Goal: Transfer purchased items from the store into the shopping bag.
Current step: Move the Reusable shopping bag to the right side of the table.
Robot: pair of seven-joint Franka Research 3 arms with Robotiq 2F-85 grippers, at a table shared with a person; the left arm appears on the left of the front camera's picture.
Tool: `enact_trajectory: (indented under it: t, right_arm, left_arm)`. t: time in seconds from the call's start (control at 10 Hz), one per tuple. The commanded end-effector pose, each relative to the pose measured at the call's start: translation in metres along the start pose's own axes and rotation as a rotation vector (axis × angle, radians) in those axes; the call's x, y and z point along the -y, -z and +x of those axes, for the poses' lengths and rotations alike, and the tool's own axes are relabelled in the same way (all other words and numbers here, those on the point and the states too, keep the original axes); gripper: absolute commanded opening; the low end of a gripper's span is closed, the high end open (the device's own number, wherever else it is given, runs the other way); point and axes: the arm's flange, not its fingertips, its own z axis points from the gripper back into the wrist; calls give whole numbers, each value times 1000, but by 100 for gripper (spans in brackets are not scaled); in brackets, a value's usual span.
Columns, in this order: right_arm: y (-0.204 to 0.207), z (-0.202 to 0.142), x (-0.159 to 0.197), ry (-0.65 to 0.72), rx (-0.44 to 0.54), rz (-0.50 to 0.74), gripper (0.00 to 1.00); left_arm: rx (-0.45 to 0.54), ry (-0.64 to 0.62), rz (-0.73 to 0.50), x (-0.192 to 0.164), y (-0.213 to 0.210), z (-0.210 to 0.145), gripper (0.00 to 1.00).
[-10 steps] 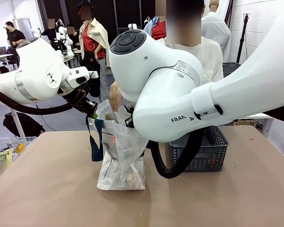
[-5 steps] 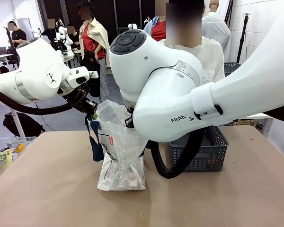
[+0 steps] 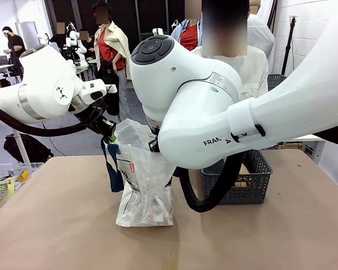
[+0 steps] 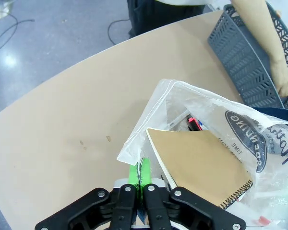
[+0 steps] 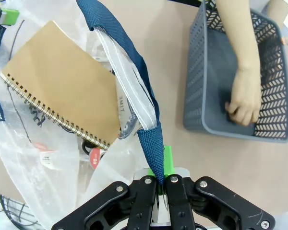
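My left gripper (image 4: 140,172) is pressed together on the crinkly rim of the shopping bag (image 3: 143,194), green pads flat on the plastic; my right gripper (image 5: 163,167) pinches the opposite rim where the navy strap (image 5: 151,146) is sewn on; between them the mouth stands open; the bag is upright on the table (image 3: 56,225), mid-frame in the front view.

Change: the person's hand (image 5: 242,103) was above the mouth a second ago, lowering something tan; that space is now bare. A tan spiral notebook (image 4: 197,163) lies slanted inside the bag, at 10 o'clock in my right wrist view; small red-marked packs (image 5: 95,158) sit beneath it, too small to identify. The hand is now down in the grey mesh basket (image 3: 259,185), at 3 o'clock from the bag, fingers near its floor.

Reading: one more item looks delivered; the hand seems to be fetching another; my part is likely to hold both rims apart and steady; the risk is the mouth sagging if either pinch slips.
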Motion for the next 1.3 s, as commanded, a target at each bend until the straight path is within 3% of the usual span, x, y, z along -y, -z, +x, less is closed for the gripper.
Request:
enact_trajectory:
  t: [0.0,1.2]
  right_arm:
    - [1,-1,1,-2,6,-9,0]
    - [1,-1,1,-2,6,-9,0]
  left_arm:
    - [3,-3,1,-1,-2,0,0]
    - [3,-3,1,-1,-2,0,0]
